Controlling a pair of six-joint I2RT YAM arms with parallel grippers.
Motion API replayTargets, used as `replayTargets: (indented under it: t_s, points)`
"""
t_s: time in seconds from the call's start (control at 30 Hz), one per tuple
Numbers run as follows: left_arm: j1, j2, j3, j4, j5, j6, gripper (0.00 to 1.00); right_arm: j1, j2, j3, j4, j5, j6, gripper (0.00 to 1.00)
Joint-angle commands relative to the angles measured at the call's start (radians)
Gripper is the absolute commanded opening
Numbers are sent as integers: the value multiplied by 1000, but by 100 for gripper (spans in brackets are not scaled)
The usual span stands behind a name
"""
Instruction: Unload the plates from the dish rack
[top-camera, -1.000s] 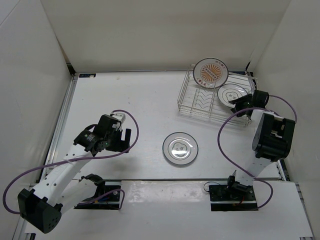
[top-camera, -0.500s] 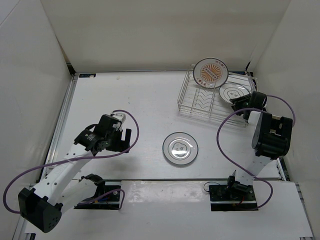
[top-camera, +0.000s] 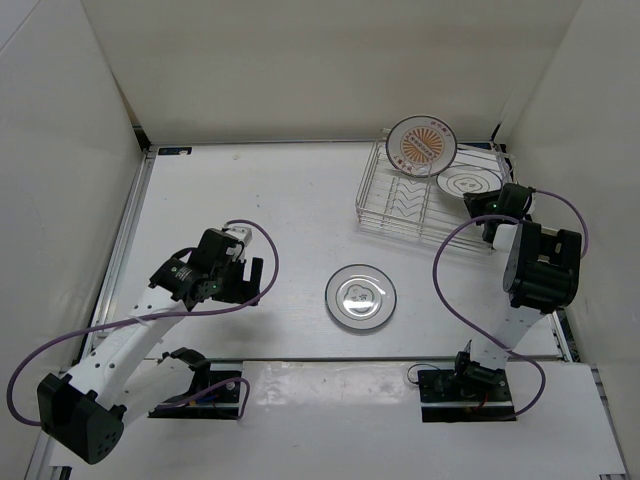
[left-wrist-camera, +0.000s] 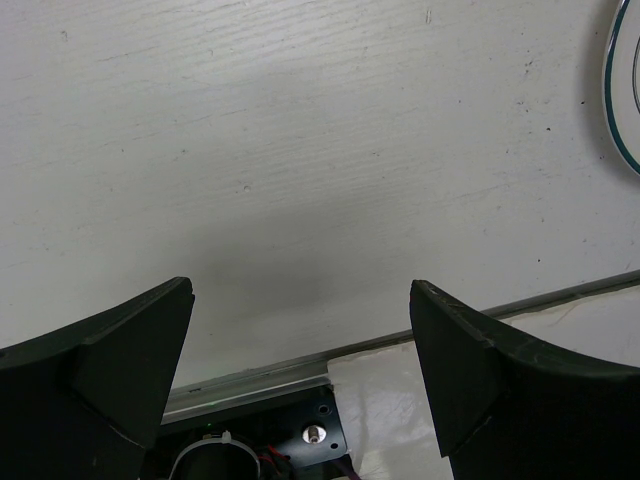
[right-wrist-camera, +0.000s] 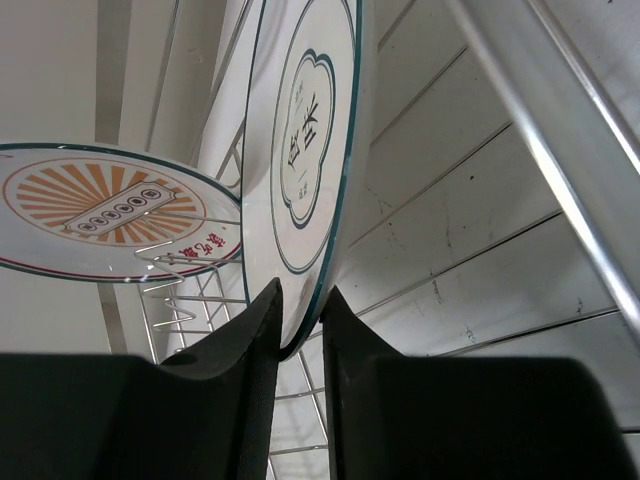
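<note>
The left end effector (left-wrist-camera: 300, 290) hangs wide open and empty over the table (top-camera: 250, 190), well apart from the dish rack (top-camera: 400, 205) at the back right. There the right end effector (right-wrist-camera: 301, 290), much the nearer, pinches the lower rim of the flower-marked plate (right-wrist-camera: 305, 150), which leans on edge just right of the sunburst plate (right-wrist-camera: 100, 205). The way out looks to be upward along the plate's own plane.

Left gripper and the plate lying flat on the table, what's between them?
Nothing but bare table: the top view shows only a white stretch between the left gripper and the flat plate.
</note>
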Motion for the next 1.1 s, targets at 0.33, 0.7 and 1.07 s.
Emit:
replayTargets:
  t_s: [0.33,0.7,1.07]
  points:
    - [-2,-8,24,-7,-4,-2,100,-12,-7,234,-293,-84,-78,0]
    - [-2,-9,22,-7,-8,-4,100,-14,-39,623,-818,-40,-354,0]
    - [-1,-2,22,-7,-19,-5,100,-15,-208,627,-867,-29,-445,0]
